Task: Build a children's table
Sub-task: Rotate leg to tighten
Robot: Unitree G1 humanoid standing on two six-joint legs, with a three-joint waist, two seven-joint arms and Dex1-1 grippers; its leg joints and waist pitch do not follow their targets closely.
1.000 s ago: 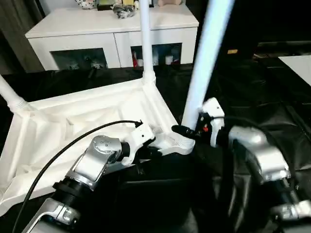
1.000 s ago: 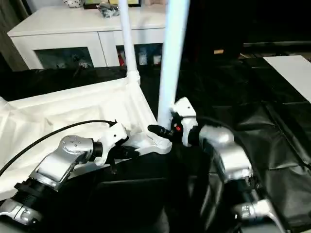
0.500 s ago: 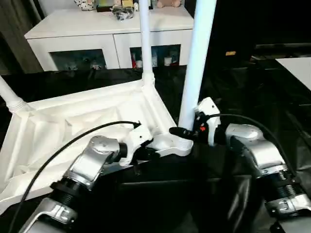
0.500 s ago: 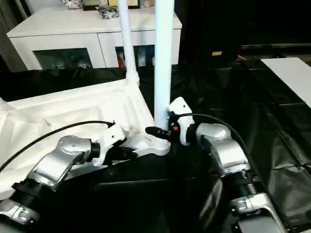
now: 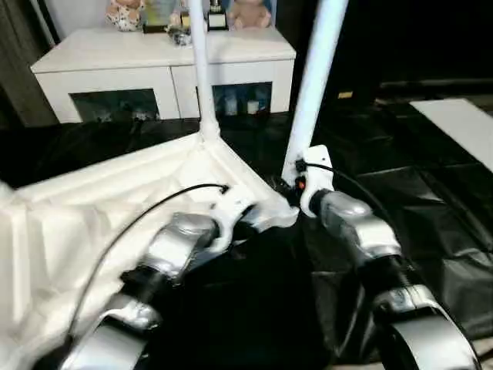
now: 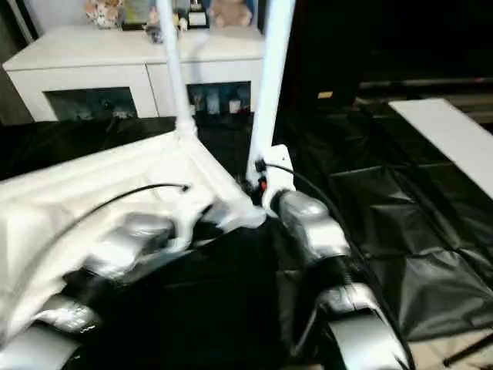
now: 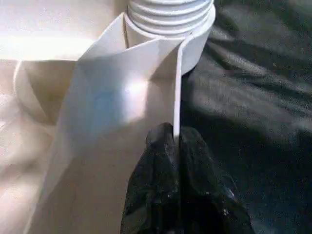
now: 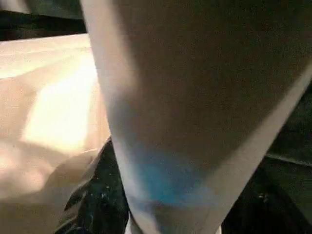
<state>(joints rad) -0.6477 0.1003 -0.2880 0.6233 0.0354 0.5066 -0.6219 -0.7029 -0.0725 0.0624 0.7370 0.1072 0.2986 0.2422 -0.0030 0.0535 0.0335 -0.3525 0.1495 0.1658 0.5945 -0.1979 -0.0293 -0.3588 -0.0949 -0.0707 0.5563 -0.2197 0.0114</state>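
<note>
The children's table's white tabletop [image 5: 85, 223] lies upside down with its ribbed underside up. One white leg [image 5: 202, 69] stands in the far corner socket. A second leg [image 5: 314, 85] rises from the near right corner socket [image 7: 170, 14]. My right gripper [image 5: 291, 185] is shut round the foot of this second leg, which looms close in the right wrist view [image 8: 161, 122] with a black finger [image 8: 92, 204] beside it. My left gripper [image 7: 175, 139] is shut on the thin rim of the tabletop just below that socket, and it also shows in the head view [image 5: 248, 225].
A white glass-door cabinet [image 5: 115, 58] with toys on top stands behind the work. Black sheeting [image 5: 431, 200] covers the floor around the tabletop. A flat white board [image 5: 462, 123] lies at the far right.
The head view has shifted. My right forearm has swung round under the near leg while its gripper stays at the leg's foot. The left grip on the rim is unchanged.
</note>
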